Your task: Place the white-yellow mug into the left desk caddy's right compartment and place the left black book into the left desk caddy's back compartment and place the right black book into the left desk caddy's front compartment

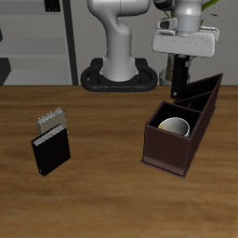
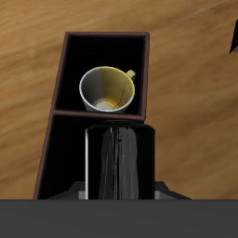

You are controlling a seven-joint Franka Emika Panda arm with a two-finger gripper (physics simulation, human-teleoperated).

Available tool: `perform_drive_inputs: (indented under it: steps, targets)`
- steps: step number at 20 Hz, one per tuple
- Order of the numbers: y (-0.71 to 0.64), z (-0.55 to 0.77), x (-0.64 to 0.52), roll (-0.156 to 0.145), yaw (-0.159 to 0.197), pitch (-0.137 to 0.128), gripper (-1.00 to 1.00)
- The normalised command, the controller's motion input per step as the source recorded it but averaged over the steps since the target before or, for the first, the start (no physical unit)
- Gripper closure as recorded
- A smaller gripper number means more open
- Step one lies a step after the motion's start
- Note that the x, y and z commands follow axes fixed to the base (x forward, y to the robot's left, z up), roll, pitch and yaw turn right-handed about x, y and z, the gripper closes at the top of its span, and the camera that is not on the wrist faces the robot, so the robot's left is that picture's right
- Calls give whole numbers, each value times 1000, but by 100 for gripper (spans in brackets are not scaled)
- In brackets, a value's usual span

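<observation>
The robot arm (image 1: 119, 37) is white and shiny, made of thick round parts like fat tubes. Far from the claw, the arm stands on a flat, dark grey round base (image 1: 119, 78). Just above the claw (image 1: 180, 67) sits a pale grey, boxy block with small dark marks on its face. The part of the arm over that block is grey and white. The claw's fingers (image 1: 180, 74) are grey and short. In the wrist view the claw's body is a dark grey band.
</observation>
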Motion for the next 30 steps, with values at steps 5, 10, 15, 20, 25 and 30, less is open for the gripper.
perform_drive_inputs:
  steps: [5, 10, 15, 20, 25, 30]
  targets:
    - [139, 102, 63, 12, -34, 1, 100]
    - [179, 93, 2, 28, -26, -8, 100]
    - [143, 62, 0, 22, 9, -30, 100]
    - [152, 23, 236, -6, -48, -6, 100]
    - [97, -44, 211, -11, -9, 30, 100]
    - [73, -51, 26, 13, -5, 10, 100]
